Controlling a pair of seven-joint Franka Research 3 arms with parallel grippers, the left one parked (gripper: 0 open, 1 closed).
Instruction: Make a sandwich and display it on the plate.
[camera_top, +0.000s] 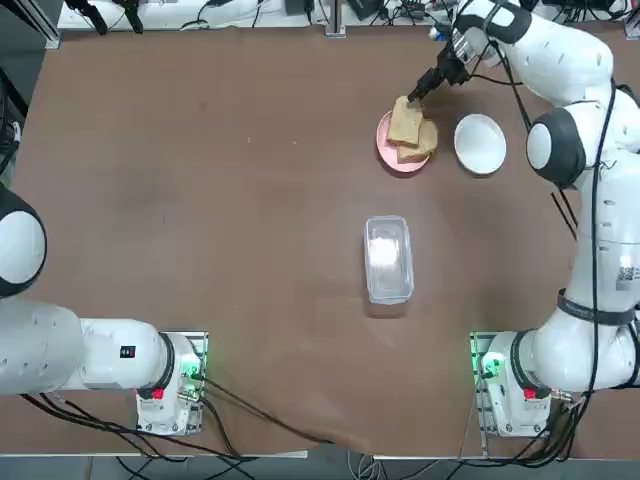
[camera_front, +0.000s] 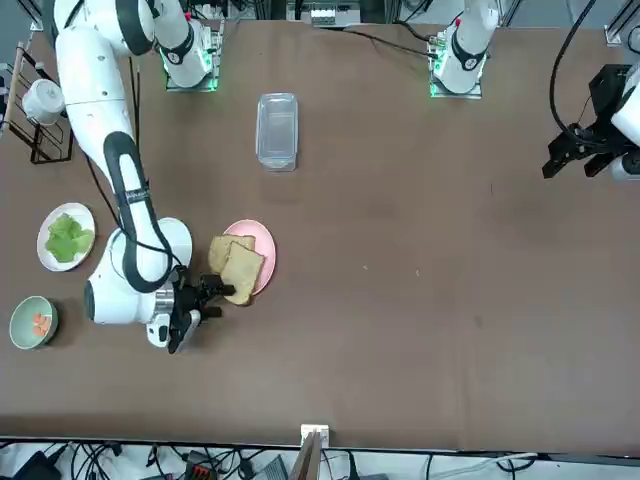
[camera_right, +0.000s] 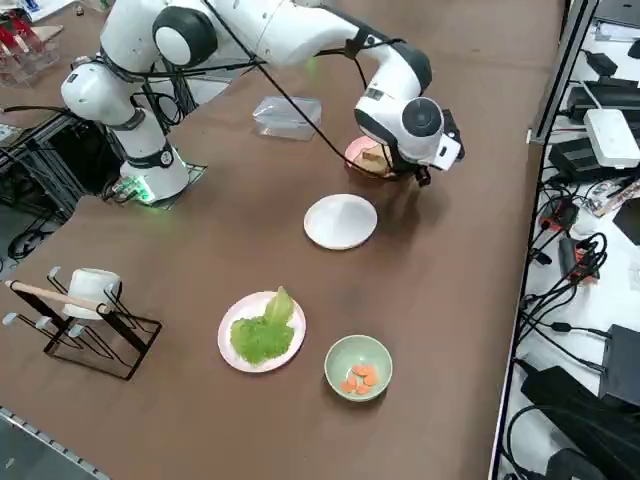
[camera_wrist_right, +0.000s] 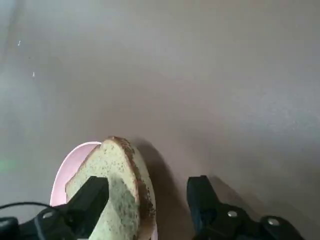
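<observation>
- Pink is the small round plate (camera_top: 392, 152) that serves as the landmark here; everything below is placed against it, starting from the robot's side of the table.
- A clear rectangular plastic container (camera_top: 388, 258) lies nearer the arms' bases than the pink plate, well apart from it.
- Two squarish tan-brown bread slices (camera_top: 412, 133) rest on the pink plate, overlapping and not squarely stacked; no leaf shows between them.
- The small round glossy white plate (camera_top: 480, 143) sits just beside the pink plate, on the working arm's side, bare.
- The right gripper (camera_top: 417, 94) hangs at the far edge of the pink plate, its black fingers (camera_wrist_right: 90, 200) spread wide and holding nothing.
- In the wrist view one finger stands over the upper bread slice while the other stands past the slice's crust edge, over the brown table (camera_top: 200, 200); whether either touches the bread I cannot tell.
- Beyond the white plate from the pink one, a second white plate (camera_right: 262, 333) carries the green lettuce leaf (camera_right: 262, 332), and a pale green bowl (camera_right: 358, 368) with small orange pieces sits next to it.
</observation>
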